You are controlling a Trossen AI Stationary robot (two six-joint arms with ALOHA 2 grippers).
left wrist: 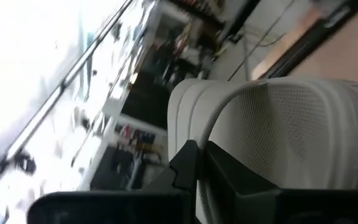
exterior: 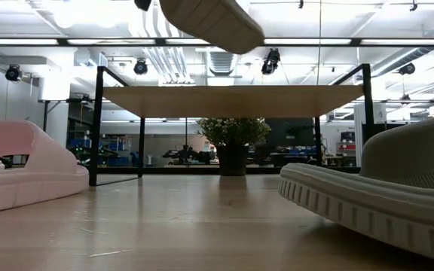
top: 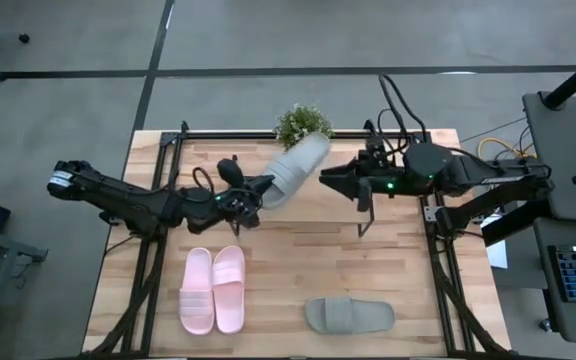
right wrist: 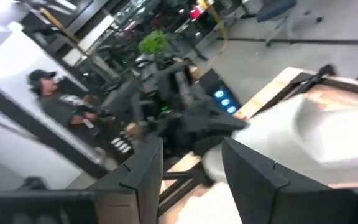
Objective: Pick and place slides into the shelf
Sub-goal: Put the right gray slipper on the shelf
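Grey-green slide hangs tilted above the shelf, pinched at one end by the left gripper. Right gripper sits just beside its other end, fingers apart, holding nothing. Its mate and the pink pair lie on the table.

Four slides in all: two pale pink slides side by side at lower left; two grey-green slides, one at lower centre, one upper centre; one potted plant; one shelf; two arms.
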